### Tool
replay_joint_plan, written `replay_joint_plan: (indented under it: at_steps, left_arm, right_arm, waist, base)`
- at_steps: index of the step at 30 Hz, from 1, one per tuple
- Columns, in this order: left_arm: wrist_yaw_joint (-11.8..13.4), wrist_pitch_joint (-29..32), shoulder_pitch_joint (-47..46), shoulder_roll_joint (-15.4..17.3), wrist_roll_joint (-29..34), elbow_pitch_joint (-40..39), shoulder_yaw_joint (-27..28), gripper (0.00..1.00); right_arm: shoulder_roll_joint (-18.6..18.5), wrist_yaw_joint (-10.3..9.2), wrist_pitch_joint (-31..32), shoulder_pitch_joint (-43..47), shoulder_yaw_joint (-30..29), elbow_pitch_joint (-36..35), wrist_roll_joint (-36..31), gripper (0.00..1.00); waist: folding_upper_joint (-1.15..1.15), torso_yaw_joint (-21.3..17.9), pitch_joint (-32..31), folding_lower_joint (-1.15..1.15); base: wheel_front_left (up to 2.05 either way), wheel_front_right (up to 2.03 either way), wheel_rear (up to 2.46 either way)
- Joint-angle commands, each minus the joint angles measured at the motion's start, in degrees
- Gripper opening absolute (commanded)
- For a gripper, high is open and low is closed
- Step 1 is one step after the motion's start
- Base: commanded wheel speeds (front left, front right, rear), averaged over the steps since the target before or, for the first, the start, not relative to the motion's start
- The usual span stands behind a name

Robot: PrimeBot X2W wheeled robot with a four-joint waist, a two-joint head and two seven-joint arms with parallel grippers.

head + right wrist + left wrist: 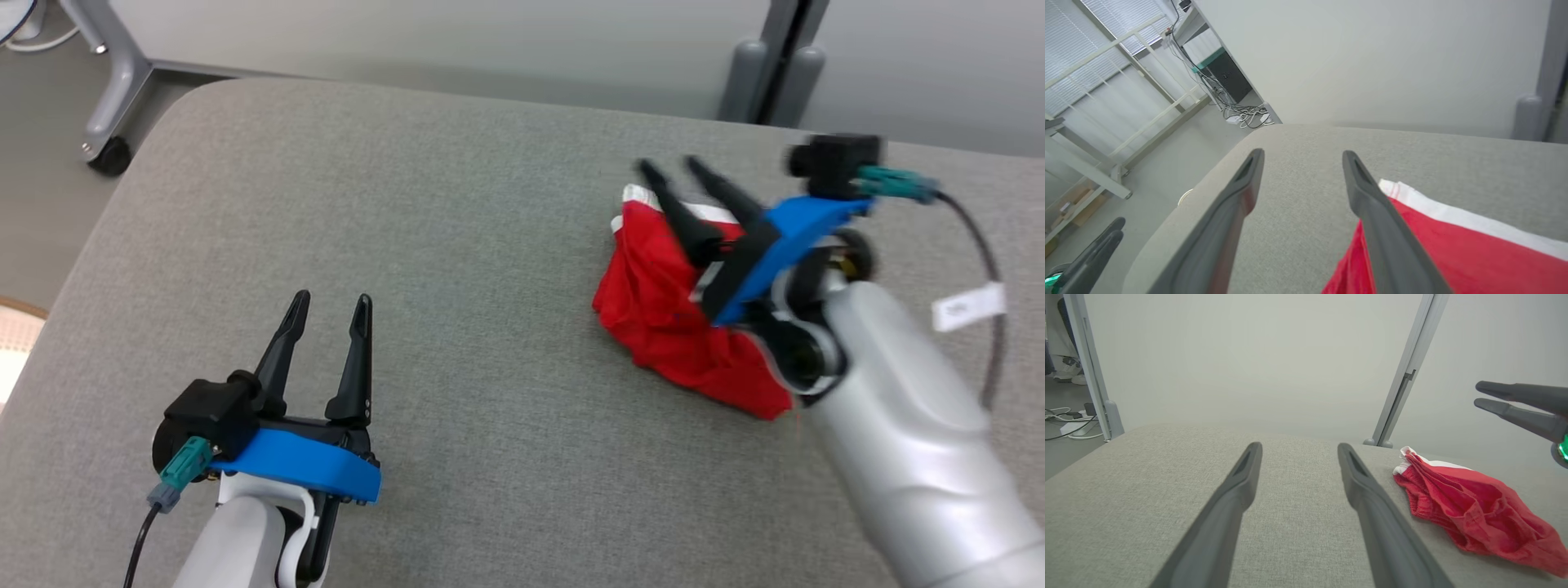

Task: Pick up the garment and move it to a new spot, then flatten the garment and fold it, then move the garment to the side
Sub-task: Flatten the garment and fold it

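Left claw gapes over cushion; right claw, spread, above garment near far edge.

I can't read any text, brand or number here. The small white tag hanging on a cable is too blurred to make out.

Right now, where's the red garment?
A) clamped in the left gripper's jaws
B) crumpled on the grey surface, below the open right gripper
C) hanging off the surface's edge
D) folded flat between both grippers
B: the red garment lies crumpled on the grey fabric surface, the right gripper above it with jaws open and holding nothing. The left gripper is open over bare fabric, apart from it.
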Motion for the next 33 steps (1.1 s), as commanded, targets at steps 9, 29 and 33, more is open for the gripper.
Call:
replay_joint_plan:
  at_steps: [9,29,33]
  left_arm:
    - [-0.1,-0.3,1.6,0.6,0.5,-0.6,0.7,1.00]
    - [-0.1,-0.3,-1.4,1.3,-0.3,0.7,-0.9,1.00]
    - [-0.1,-0.3,-0.6,1.4,-0.5,0.9,-0.4,1.00]
  right_arm:
    - [-8.1,0.01,-0.4,10.7,-12.3,-2.0,-13.4,1.00]
    - [0.4,0.00,0.8,10.3,3.8,4.6,-29.8,0.00]
    - [1.9,0.00,2.9,12.1,11.5,2.3,-21.6,0.00]
  waist:
    - [0.00,-2.9,-1.7,0.00]
    - [0.00,-0.8,0.3,0.00]
    - [0.00,-1.0,-0.1,0.00]
  base:
    - [0.00,0.00,0.00]
    - [0.00,0.00,0.00]
    - [0.00,0.00,0.00]
